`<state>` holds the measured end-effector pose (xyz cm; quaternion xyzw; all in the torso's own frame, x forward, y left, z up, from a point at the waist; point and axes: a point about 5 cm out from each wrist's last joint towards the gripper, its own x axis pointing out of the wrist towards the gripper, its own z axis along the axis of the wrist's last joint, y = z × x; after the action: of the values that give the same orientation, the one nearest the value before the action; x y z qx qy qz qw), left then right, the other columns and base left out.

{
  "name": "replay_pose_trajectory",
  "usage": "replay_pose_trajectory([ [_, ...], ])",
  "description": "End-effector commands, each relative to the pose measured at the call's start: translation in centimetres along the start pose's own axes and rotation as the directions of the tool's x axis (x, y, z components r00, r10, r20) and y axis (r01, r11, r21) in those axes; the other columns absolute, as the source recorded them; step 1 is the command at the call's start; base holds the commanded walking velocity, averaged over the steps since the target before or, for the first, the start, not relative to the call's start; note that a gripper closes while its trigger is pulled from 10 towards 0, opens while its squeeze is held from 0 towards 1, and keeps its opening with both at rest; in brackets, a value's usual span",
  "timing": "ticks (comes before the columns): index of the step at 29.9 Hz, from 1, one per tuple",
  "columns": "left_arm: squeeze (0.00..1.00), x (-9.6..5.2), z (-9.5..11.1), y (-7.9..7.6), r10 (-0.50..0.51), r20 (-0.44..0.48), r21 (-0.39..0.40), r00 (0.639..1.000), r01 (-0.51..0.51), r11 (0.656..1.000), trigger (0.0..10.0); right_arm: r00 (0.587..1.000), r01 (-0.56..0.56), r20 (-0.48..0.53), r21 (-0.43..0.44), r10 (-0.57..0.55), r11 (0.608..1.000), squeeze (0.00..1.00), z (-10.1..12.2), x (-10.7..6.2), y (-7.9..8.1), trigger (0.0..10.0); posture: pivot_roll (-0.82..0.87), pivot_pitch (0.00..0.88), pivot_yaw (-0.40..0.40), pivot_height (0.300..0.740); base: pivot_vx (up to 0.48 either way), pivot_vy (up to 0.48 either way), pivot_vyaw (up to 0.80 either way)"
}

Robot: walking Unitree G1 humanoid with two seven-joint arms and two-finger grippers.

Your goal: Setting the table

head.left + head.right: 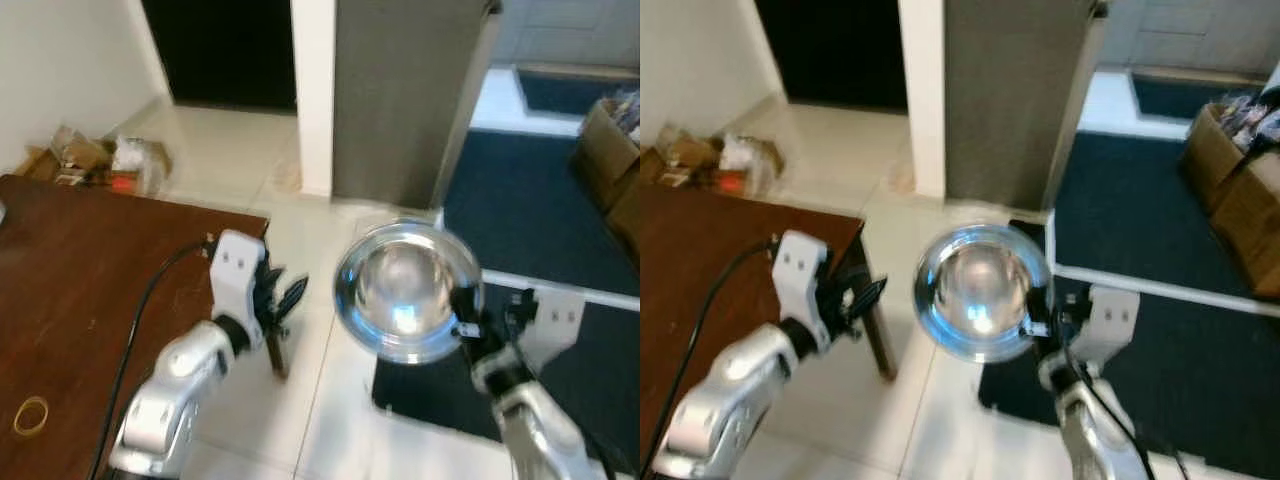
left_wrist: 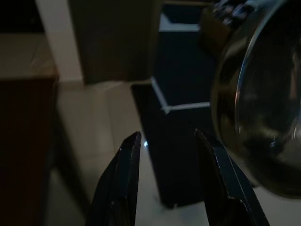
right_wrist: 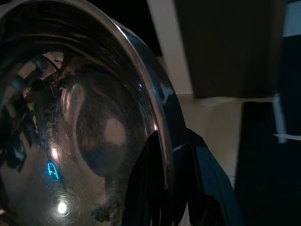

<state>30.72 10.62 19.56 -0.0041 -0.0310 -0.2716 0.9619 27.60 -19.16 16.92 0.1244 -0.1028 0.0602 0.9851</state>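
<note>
Room: pale tiled floor (image 1: 250, 190) with dark blue carpet (image 1: 520, 200) off to the robot's right, a grey partition (image 1: 405, 100) and white pillar (image 1: 312, 90) straight ahead, black doorway behind them.

Right gripper (image 1: 466, 312): clamped on the rim of a shiny steel bowl (image 1: 405, 290), 1 finger inside and 1 outside going by the wrist cam, where the rim (image 3: 160, 117) runs right between the black fingers (image 3: 207, 183).

Bowl position: held up in the air over the floor, tipped so the inside faces the head camera, hanging right over the spot where tile meets carpet. It's off the table, out past the table's corner to the robot's right.

Left gripper (image 1: 283, 297): empty, 2 fingers (image 2: 120, 183) spread apart with a clear gap, pointing out past the table corner toward the bowl. The bowl is near it but not touching.

Table (image 1: 80, 300): dark brown wood, on the robot's left, with the left arm reaching across the corner of it. A black cable (image 1: 150, 300) trails along that arm.

On the table: 1 yellowish rubber band (image 1: 31, 416) near the front edge, well away from both grippers.

Background clutter: bags and rubbish (image 1: 105, 160) piled on the floor by the wall beyond the table, and cardboard boxes (image 1: 610, 165) on the carpet far right.
</note>
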Motion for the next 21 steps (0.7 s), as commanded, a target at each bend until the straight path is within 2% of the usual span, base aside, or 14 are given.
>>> replay_pose_trajectory([
  [1, 0.0, -0.5, -1.0, 0.4, 0.053, -0.062, 0.008, 0.997, -0.053, 0.999, 10.0, 0.996, -0.09, 0.031, 0.029, 0.089, 0.996, 0.0, 0.8, 0.0, 1.3, 10.0, 0.01, 0.114, 0.092, 0.74, 0.0, 0.0, 0.8],
  [6, 0.0, -0.6, -1.3, 0.5, 0.103, -0.075, 0.002, 0.992, -0.103, 0.995, 10.0, 0.986, -0.162, 0.054, 0.047, 0.159, 0.986, 0.0, 1.7, 0.2, 2.4, 10.0, 0.01, 0.115, 0.093, 0.74, 0.0, 0.0, 0.8],
  [10, 0.0, -0.5, -1.0, 0.5, 0.133, -0.073, 0.0, 0.988, -0.133, 0.991, 10.0, 0.963, -0.259, 0.107, 0.097, 0.249, 0.961, 0.0, 3.2, 0.5, 4.2, 10.0, 0.01, 0.116, 0.094, 0.74, 0.0, 0.0, 0.8],
  [12, 0.0, -0.5, -1.0, 0.5, 0.133, -0.073, 0.0, 0.988, -0.133, 0.991, 10.0, 0.963, -0.259, 0.107, 0.097, 0.249, 0.961, 0.0, 3.2, 0.5, 4.2, 10.0, 0.01, 0.116, 0.094, 0.74, 0.0, 0.0, 0.8],
  [16, 0.0, -0.4, -0.6, 0.9, 0.165, -0.076, 0.011, 0.983, -0.165, 0.986, 10.0, 0.928, -0.359, 0.167, 0.16, 0.333, 0.92, 0.0, 4.8, 0.7, 5.8, 10.0, 0.01, 0.116, 0.094, 0.74, 0.0, 0.0, 0.8],
  [21, 0.0, -0.3, -0.5, 1.1, 0.201, -0.085, 0.018, 0.976, -0.2, 0.98, 10.0, 0.911, -0.4, 0.194, 0.211, 0.363, 0.892, 0.0, 5.4, 0.7, 6.3, 10.0, 0.02, 0.124, 0.099, 0.74, 0.0, 0.0, 0.8],
])
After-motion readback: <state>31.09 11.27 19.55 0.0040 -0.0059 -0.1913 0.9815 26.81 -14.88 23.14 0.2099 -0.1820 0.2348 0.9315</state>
